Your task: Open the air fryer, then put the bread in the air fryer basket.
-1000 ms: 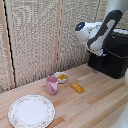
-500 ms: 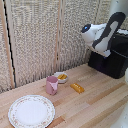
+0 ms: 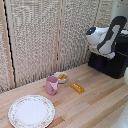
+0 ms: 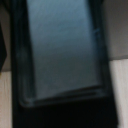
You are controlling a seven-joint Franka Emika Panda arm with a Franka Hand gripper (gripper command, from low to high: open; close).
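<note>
Movement first, seen from the exterior view: over the last second the white arm has swung further toward that view's right, and its wrist now hangs directly in front of the air fryer (image 3: pixel 116 64), the black box at the far right end of the table (image 3: pixel 95 105). The hand itself is tucked behind the wrist housing, so I cannot tell whether its fingers are apart or together, and I cannot pick out the handle from here. The bread (image 3: pixel 77 88) lies untouched on the wood, well apart from the arm, near the pink mug (image 3: pixel 51 85) and the small bowl of yellow food (image 3: pixel 61 77); a flowered plate (image 3: pixel 31 110) sits nearer the camera. From the wrist view, a dark, glossy rectangular surface of the air fryer (image 4: pixel 62 55) fills nearly the whole picture, blurred, with pale wood at the edges; no fingers show. That suggests the arm is closing in on the appliance and the reach for the handle is under way, with the drawer apparently not yet pulled.
</note>
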